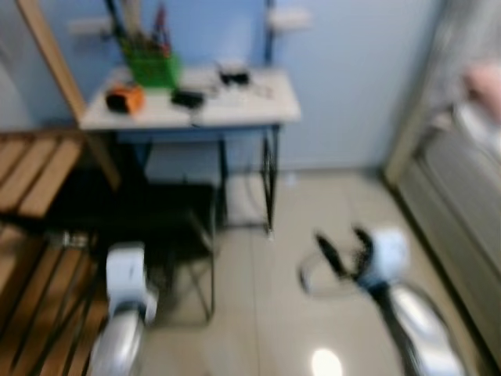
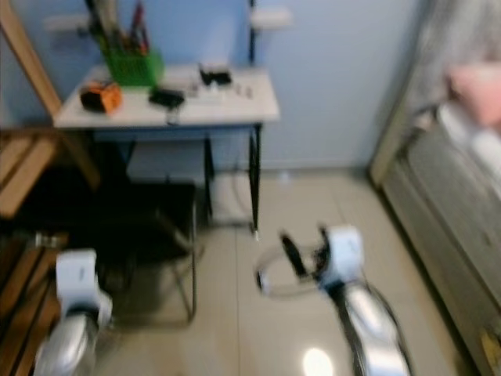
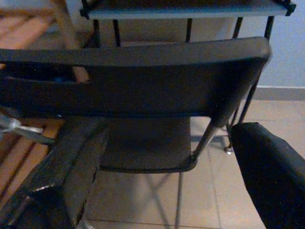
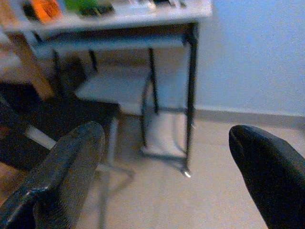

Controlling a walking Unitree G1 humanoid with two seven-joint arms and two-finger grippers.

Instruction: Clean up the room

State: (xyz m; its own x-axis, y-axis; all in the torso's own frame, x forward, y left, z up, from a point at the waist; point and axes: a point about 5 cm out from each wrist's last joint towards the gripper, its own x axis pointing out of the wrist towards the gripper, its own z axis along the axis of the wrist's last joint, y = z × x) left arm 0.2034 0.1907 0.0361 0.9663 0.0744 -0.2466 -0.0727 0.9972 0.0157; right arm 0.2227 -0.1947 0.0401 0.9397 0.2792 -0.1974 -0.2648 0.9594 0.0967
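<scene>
A white-topped desk stands against the blue wall. On it are a green basket of pens, an orange object and small black items. A black chair is tucked in front of the desk. My left gripper is open just behind the chair's backrest, fingers wide apart with nothing between them. My right gripper hangs open over the tiled floor to the right of the desk, holding nothing. The head views are blurred.
Wooden slats and a leaning wooden beam lie at the left. A bed with a pink thing on it runs along the right. A pale blurred loop shows beside the right gripper. Bare tiles lie between desk and bed.
</scene>
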